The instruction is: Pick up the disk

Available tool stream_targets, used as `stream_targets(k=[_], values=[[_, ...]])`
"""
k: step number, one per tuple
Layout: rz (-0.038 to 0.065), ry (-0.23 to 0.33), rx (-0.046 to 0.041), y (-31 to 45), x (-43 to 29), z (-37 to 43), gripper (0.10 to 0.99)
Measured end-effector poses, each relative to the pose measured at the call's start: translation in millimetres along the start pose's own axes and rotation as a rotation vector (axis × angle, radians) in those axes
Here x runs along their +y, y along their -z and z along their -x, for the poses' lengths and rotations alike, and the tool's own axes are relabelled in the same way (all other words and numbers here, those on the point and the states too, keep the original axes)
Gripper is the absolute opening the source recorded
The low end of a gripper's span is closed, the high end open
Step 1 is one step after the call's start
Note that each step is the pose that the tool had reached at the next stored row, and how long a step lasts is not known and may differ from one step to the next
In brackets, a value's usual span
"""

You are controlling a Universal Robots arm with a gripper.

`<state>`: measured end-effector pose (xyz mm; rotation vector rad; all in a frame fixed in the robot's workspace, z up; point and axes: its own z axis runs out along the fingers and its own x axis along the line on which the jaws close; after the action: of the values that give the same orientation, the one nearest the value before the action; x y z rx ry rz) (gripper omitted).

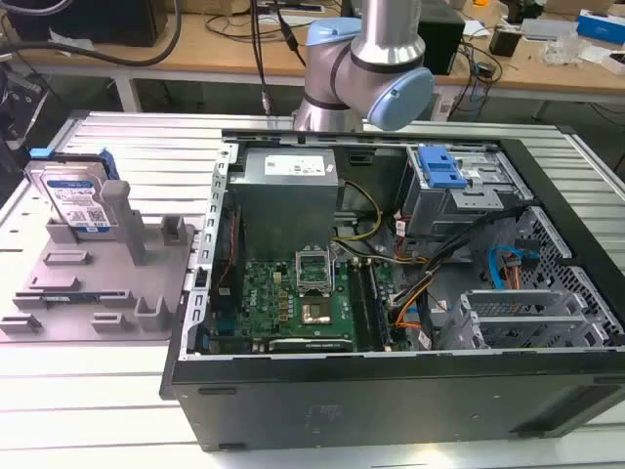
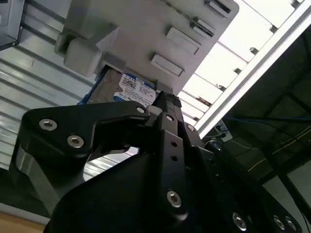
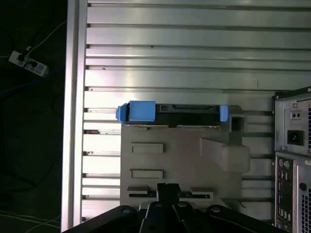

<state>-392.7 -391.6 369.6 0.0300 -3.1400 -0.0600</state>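
Note:
The disk [image 1: 76, 200] stands upright on its edge in a slot at the back of the grey holder [image 1: 98, 293], at the exterior view's left. Its white-and-blue label faces forward and a blue rail runs along its side. In the first wrist view I see the disk [image 3: 184, 109] edge-on from above, with blue rail ends at both sides, at one edge of the holder [image 3: 180, 155]. My gripper [image 3: 168, 194] hangs well above the holder, apart from the disk. In the second wrist view the gripper [image 2: 165, 111] is a black body in front of the disk's label [image 2: 131, 87].
An open computer case [image 1: 391, 293] fills the exterior view's middle and right, with a blue-latched drive cage [image 1: 439, 171] inside. Its rear panel [image 3: 294, 141] stands close beside the holder. The table [image 3: 194, 48] is ribbed aluminium. A power strip [image 3: 29, 65] lies on the floor past its edge.

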Motion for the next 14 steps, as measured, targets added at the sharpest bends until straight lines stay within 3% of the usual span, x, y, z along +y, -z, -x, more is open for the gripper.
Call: stream_targets(k=[14], values=[[0.000,0.000,0.0000,0.0,0.0,0.0,0.106]])
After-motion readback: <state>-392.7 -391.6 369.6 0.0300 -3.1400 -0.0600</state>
